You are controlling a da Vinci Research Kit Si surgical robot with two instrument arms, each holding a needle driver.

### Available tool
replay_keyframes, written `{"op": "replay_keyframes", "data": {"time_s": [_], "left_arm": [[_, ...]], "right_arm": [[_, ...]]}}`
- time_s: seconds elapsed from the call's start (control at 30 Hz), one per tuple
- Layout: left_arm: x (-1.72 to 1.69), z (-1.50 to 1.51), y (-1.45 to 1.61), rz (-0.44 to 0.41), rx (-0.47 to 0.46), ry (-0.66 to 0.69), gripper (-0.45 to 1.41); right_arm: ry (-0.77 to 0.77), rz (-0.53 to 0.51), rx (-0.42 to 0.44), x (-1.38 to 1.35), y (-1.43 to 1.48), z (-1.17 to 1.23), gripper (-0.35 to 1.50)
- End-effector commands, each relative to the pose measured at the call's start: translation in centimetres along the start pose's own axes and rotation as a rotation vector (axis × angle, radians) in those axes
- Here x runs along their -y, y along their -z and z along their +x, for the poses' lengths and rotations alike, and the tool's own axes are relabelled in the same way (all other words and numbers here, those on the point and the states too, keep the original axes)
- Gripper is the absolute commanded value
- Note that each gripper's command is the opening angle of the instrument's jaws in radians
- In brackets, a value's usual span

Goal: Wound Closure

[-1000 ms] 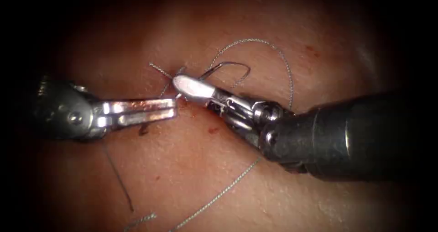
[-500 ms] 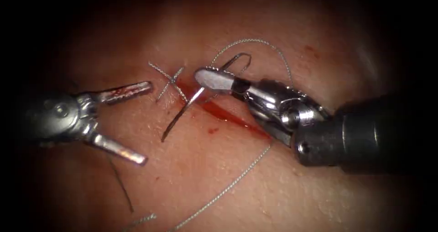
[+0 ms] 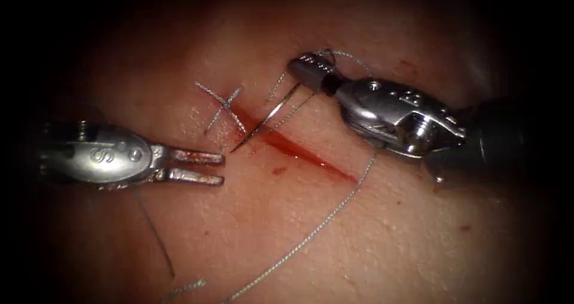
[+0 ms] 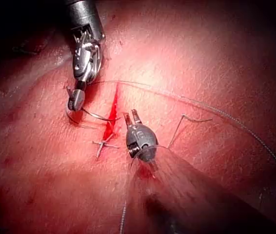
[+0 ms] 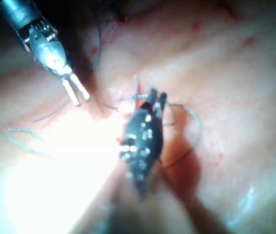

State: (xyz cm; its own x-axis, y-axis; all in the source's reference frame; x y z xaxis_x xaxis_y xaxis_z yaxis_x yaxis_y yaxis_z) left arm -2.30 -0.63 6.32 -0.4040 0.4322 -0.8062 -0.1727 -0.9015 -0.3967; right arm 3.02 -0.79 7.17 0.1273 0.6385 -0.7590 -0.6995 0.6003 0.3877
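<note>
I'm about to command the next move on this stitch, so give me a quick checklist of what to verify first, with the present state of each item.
1. Right tool has the needle: ok, shut on its back end, right of the cut.
2. Needle tip in sight: ok, it lies at the cut, left of the red fluid; whether it is in the tissue, cannot tell.
3. Left tool free: ok, open, holding nothing, left of the cut.
4. Thread clear of the fingers: cannot tell near the right tool.
5. Earlier stitch intact: ok, crossed ends in place.
</note>
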Motion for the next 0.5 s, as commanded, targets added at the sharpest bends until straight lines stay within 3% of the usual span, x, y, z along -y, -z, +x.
{"op": "replay_keyframes", "data": {"time_s": [0.03, 0.27, 0.5], "left_arm": [[0.00, -0.10, -0.10, -0.002, 0.011, 0.005, -0.21], [0.03, -0.28, -0.17, 0.002, 0.029, 0.010, -0.28], [0.02, -0.32, -0.21, 0.006, 0.036, 0.007, -0.31]], "right_arm": [[0.051, -0.004, 0.002, 0.01, -0.07, -0.04, -0.35], [0.297, -0.002, 0.025, -0.03, -0.21, -0.04, -0.35], [0.389, -0.020, 0.032, -0.08, -0.29, -0.06, -0.35]]}}
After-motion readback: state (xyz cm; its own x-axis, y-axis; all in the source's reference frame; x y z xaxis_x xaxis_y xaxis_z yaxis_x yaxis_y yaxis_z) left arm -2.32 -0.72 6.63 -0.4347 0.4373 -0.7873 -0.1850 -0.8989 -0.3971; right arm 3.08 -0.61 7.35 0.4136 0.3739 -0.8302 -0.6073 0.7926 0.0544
